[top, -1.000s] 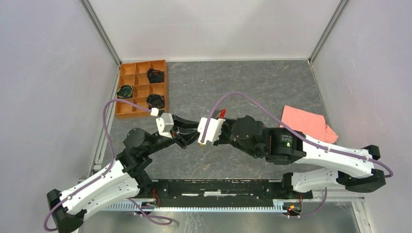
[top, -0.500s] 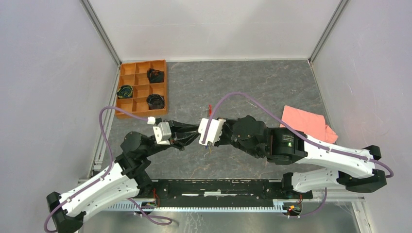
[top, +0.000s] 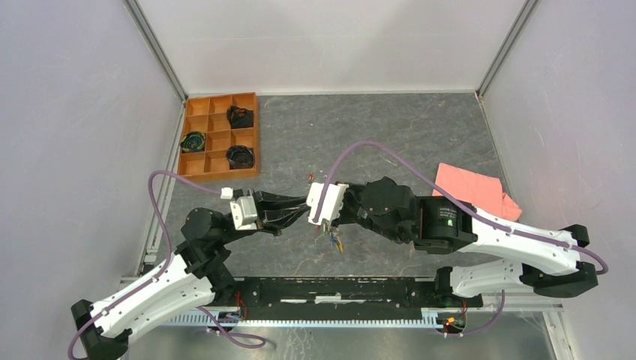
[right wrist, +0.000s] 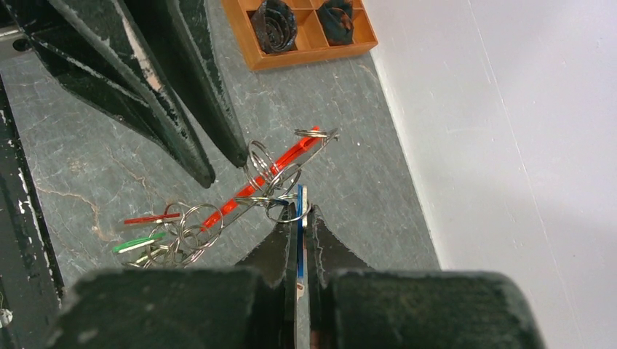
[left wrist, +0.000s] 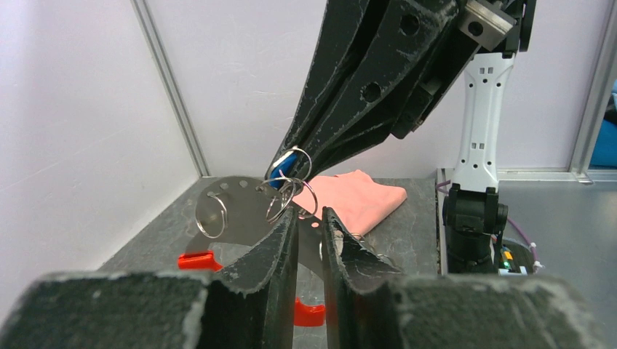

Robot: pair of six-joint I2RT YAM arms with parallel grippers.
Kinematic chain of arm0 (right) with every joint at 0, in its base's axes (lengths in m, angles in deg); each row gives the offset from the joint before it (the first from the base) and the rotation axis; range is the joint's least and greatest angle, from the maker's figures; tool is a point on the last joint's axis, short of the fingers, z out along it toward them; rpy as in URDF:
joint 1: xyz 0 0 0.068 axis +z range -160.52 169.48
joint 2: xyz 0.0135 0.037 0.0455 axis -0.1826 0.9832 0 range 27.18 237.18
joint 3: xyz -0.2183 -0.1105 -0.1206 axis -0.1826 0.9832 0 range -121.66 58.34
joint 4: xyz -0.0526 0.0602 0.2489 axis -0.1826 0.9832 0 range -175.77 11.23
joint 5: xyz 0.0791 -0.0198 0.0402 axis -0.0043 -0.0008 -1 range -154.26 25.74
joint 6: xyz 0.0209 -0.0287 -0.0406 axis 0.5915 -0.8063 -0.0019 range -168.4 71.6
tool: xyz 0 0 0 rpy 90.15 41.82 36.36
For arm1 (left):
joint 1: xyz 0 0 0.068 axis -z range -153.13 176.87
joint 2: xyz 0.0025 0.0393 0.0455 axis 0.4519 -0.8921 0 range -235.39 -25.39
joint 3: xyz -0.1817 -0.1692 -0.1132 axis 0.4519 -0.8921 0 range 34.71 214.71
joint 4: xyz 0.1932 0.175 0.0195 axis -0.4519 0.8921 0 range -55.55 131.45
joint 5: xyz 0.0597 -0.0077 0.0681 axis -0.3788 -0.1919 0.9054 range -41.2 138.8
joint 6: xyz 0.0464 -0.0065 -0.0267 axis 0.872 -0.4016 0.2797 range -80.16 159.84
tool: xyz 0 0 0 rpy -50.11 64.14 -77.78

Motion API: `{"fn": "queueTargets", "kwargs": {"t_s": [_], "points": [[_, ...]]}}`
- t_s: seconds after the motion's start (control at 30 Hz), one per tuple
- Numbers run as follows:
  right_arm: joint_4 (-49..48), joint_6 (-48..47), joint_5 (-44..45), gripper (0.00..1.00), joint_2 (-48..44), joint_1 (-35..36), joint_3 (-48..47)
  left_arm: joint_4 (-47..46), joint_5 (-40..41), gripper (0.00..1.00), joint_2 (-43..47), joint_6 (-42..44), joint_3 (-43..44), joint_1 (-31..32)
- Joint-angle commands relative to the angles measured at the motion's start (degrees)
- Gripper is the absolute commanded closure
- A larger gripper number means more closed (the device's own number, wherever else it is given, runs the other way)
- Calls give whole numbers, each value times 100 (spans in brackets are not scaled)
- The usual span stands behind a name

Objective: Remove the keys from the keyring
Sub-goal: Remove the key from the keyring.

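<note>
Right fingers (right wrist: 280, 251) pinch a blue key (right wrist: 299, 207) (arm label (top: 442, 215) illegible).

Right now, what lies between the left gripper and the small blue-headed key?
Linked thin metal rings and the narrow red strap, up to the small blue-headed key; right wrist view shows it.

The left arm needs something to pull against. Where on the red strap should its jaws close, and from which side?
Probably the bare stretch between the rings, pinched across the flat faces of the strap. It is thin and stands broadside to the left gripper, so approach over its top edge.
</note>
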Motion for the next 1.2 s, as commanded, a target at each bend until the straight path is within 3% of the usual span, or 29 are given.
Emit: {"fn": "queueTargets", "kwargs": {"t_s": [0.0, 1.17], "points": [[-253, 77, 87, 100, -19, 8, -390, -199, -294, 76, -36, 221, 12, 26], [-14, 282, 208, 100, 365, 151, -904, -112, 521, 76, 31, 243, 40, 85]]}}
